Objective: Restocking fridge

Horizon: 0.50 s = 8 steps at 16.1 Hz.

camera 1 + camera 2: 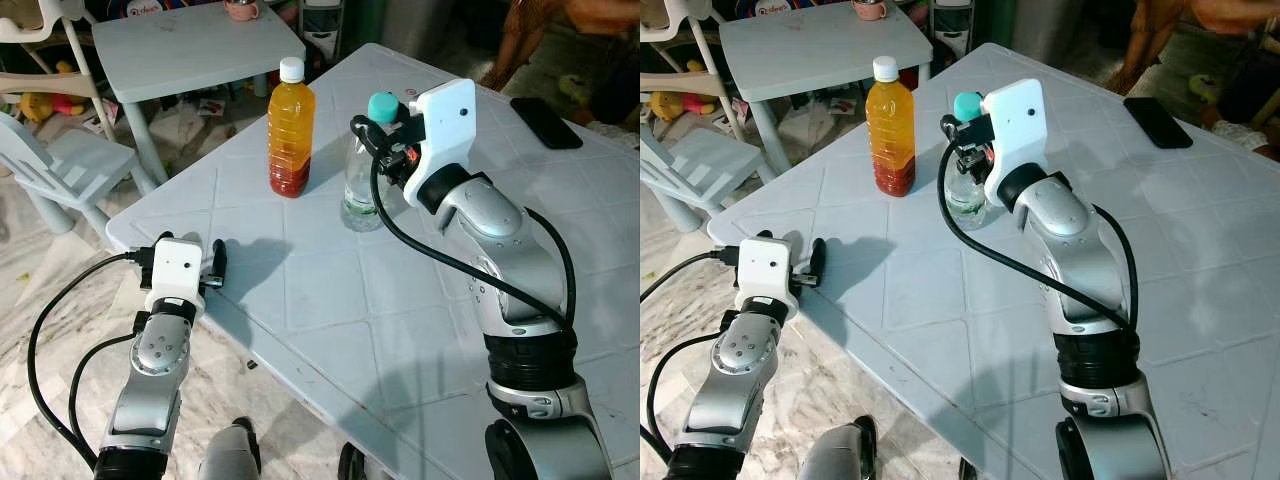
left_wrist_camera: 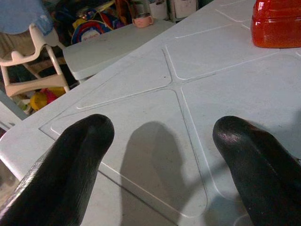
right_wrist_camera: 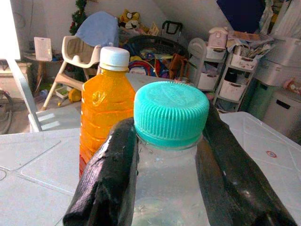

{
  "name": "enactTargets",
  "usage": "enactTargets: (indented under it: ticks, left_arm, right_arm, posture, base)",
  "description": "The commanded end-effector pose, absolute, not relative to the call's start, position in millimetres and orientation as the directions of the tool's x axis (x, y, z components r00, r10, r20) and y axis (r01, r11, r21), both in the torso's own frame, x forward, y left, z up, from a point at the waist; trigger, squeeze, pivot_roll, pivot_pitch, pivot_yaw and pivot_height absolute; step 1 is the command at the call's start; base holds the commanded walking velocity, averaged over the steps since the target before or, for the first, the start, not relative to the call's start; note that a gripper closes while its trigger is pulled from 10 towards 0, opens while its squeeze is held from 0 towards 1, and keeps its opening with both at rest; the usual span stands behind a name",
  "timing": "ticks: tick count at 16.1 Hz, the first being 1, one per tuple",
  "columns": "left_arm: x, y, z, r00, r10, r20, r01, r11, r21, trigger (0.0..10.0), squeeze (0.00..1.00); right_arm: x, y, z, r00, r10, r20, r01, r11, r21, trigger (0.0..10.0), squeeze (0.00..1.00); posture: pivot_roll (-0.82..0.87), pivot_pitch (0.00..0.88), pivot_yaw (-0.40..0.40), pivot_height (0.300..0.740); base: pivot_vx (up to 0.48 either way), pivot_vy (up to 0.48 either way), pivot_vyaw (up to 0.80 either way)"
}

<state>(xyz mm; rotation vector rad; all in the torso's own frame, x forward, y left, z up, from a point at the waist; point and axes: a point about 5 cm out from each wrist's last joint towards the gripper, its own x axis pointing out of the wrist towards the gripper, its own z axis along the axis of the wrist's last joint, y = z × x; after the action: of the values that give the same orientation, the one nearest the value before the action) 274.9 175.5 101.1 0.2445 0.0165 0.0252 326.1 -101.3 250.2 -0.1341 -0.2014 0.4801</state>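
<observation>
While the right claw (image 3: 164,155) is clamping the clear bottle (image 1: 360,190) at frame centre on the surface (image 1: 330,290), the left claw (image 2: 160,160) is hovering wide open, empty, lower left; the orange bottle (image 1: 290,130) is standing just beside.

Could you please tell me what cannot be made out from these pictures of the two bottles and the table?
- Clear bottle: in the eye views the right gripper and its wrist hide its far side; its base is cut off in the right wrist view.
- Orange bottle: its top is cut off in the left wrist view.
- Phone: too small to read.
</observation>
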Motion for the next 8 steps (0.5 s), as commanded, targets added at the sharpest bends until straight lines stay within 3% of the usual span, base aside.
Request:
enactTargets:
  ticks: [1,7,8]
  left_arm:
    - [271.3,178.1,89.9,0.997,0.038,-0.069,-0.02,0.971,0.238,10.0,0.0]
    - [271.2,177.8,89.9,0.997,0.037,-0.068,-0.02,0.971,0.239,10.0,0.0]
    - [269.5,170.6,89.9,0.999,0.003,-0.053,0.008,0.978,0.211,10.0,0.0]
  right_arm:
    - [324.8,-105.0,250.5,0.873,0.459,0.166,-0.432,0.885,-0.175,0.0,0.0]
    - [324.4,-105.8,249.6,0.876,0.452,0.169,-0.426,0.889,-0.171,0.0,0.0]
    - [319.4,-111.3,235.8,0.904,0.389,0.176,-0.371,0.92,-0.128,10.0,0.0]
  posture:
    - [0.11,0.131,-0.051,0.74]
    - [0.11,0.13,-0.054,0.74]
    - [0.09,0.107,-0.068,0.74]
  base:
    - [0.0,0.0,0.0]
    - [0.0,0.0,0.0]
    - [0.0,0.0,0.0]
